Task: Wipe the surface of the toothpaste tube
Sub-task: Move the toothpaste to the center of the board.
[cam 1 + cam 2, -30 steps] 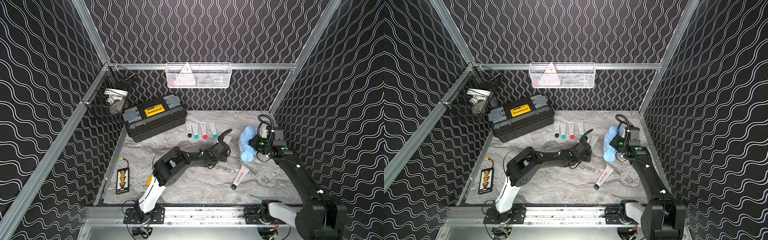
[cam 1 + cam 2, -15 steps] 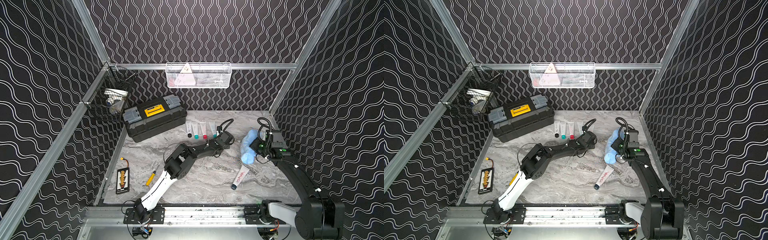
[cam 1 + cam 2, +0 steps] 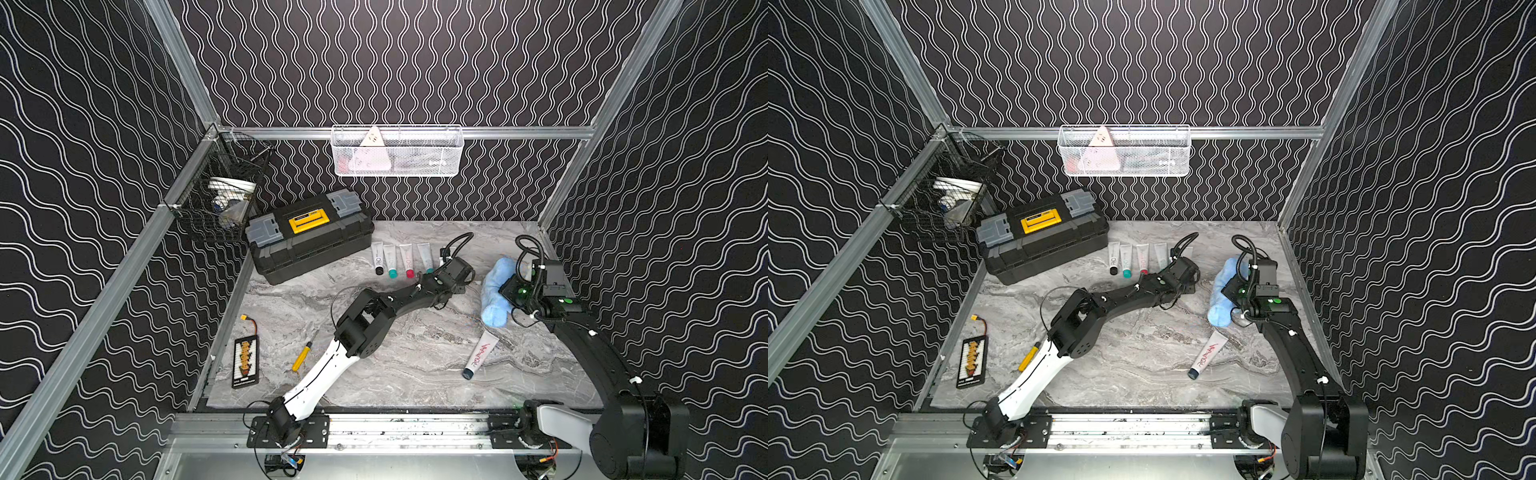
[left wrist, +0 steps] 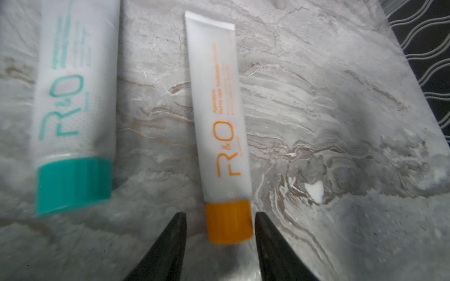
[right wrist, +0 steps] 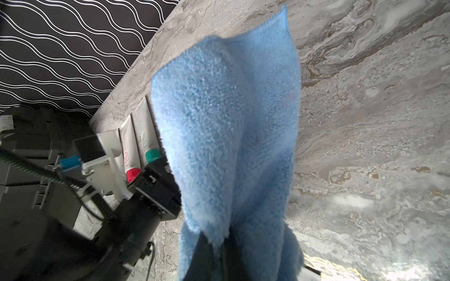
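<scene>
L arm (image 3: 386,303) stretches to tube row (image 3: 401,259) by toolbox (image 3: 309,232); R gripper (image 3: 505,291) apparently pinches blue cloth (image 3: 492,309); lone tube (image 3: 481,353) lies nearer front.

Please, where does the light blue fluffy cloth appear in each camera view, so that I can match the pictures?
Both top views: the light blue fluffy cloth is right of centre, near the right wall.
Left wrist: not in it.
Right wrist: it fills the middle, pinched in the shut right gripper.
Shared landmark: the white teal-capped tube nearest the cloth, seen in all four views.
</scene>
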